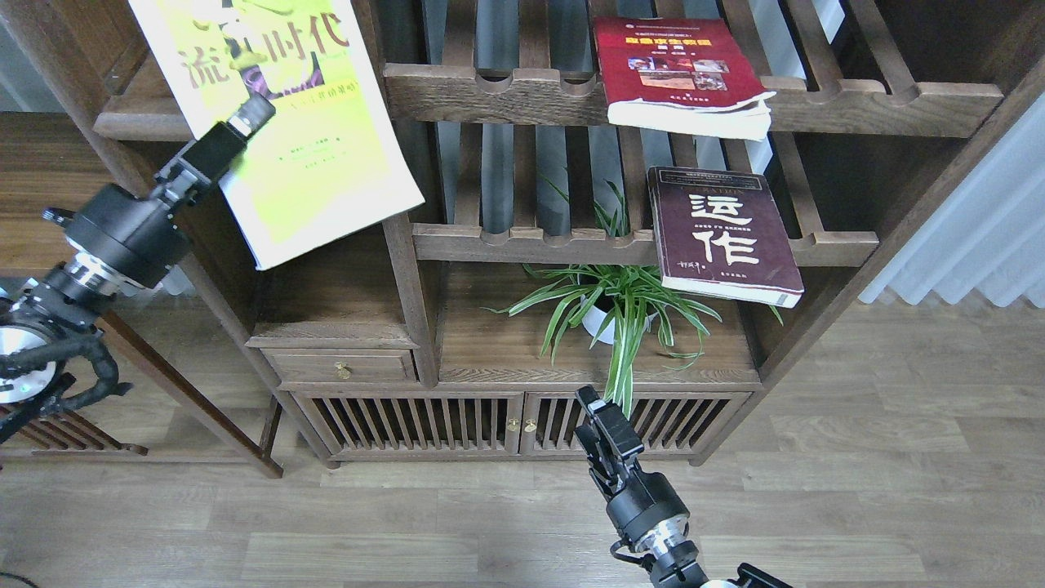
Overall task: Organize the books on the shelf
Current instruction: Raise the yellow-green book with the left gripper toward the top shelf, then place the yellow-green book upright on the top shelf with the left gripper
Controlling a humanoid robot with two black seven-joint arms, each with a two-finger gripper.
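Note:
My left gripper (249,114) is shut on the yellow-green book (310,155), holding it tilted in front of the upper-left shelf (131,121), which it mostly hides. The red book (678,69) lies on the top slatted rack, overhanging its front rail. Below it the dark maroon book (718,233) with big white characters rests on the lower slatted rack, also overhanging. My right gripper (594,416) hangs low in front of the cabinet doors, holding nothing; its fingers look close together but I cannot tell its state.
A potted spider plant (612,306) stands on the cabinet top (506,343) under the racks. A small drawer (343,367) sits below the left bay. A side table (49,188) stands at the left. Wooden floor (857,457) spreads to the right.

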